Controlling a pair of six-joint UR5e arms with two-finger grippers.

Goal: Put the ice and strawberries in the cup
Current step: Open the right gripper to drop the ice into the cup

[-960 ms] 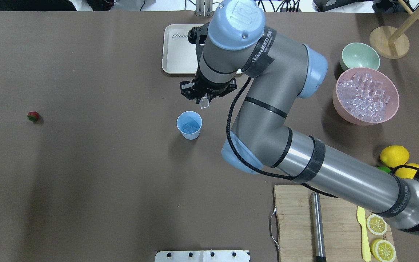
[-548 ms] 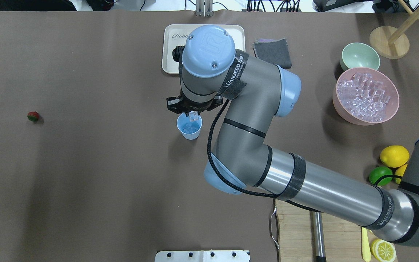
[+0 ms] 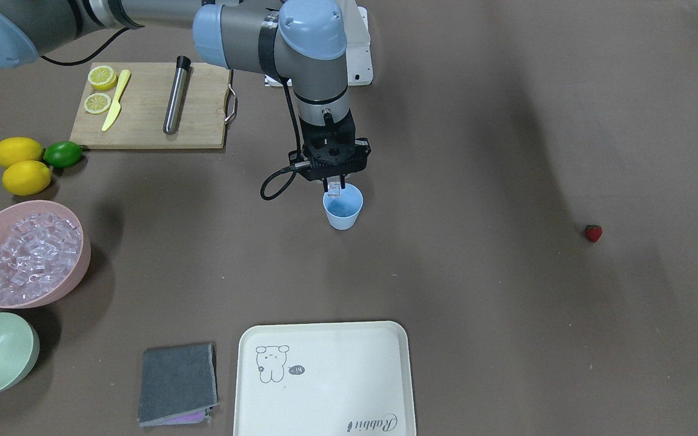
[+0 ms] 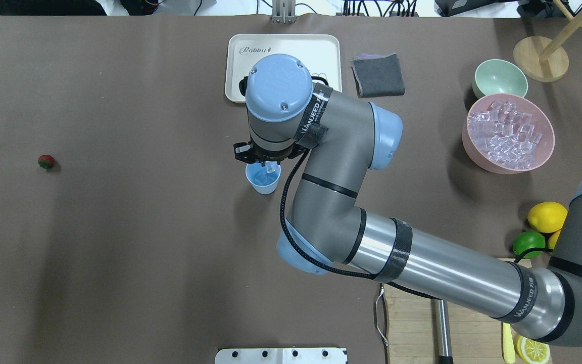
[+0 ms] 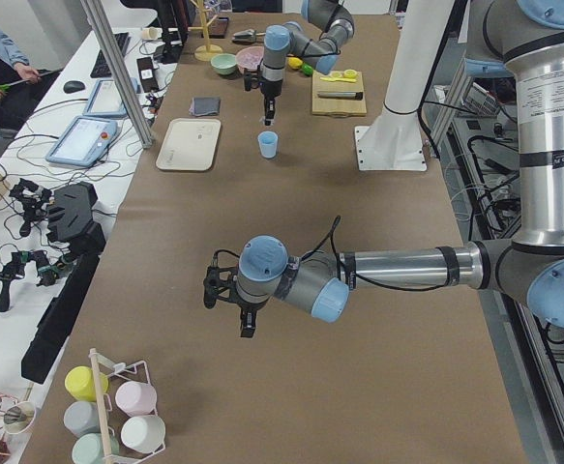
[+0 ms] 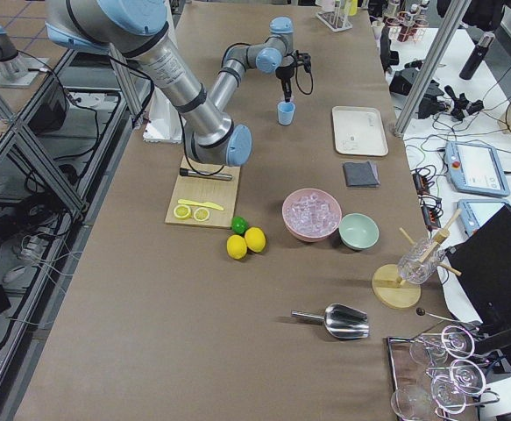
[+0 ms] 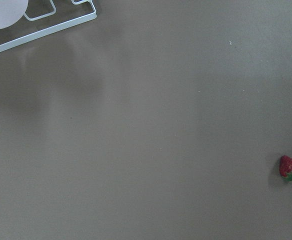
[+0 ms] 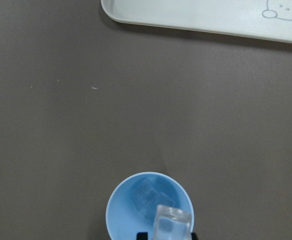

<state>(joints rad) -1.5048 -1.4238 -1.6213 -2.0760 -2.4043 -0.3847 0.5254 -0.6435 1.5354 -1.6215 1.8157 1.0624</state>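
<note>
Well, starting at the left edge of my overhead view, the strawberry (image 4: 45, 162) lies alone on the brown table cover (image 4: 119, 253), well apart from everything else and not yet picked. My left gripper (image 5: 247, 324) hangs over that end of the table, and its wrist camera catches the berry low in its right corner. I judge it is parked there for the fruit. Only the side camera shows that gripper, so I cannot tell whether its fingers are apart or together.

Toward the middle, the light blue cup (image 4: 262, 178) stands upright, a little in front of the cream tray (image 4: 296, 43). My right gripper (image 4: 267, 166) points straight down above the cup's mouth, its fingers closed narrowly on a single ice cube (image 8: 172, 225). The right wrist view puts that cube inside the rim's outline, toward one side of the opening, with a couple of cubes (image 8: 144, 194) already at the bottom. I hold it low over the mouth so that it drops in rather than bouncing off the rim. To my eye it is ready for release.

Far right, the pink bowl (image 4: 469, 149) holds the heap of spare ice (image 4: 505, 134), and the pale green bowl (image 4: 499, 78) sits just behind it.
</note>
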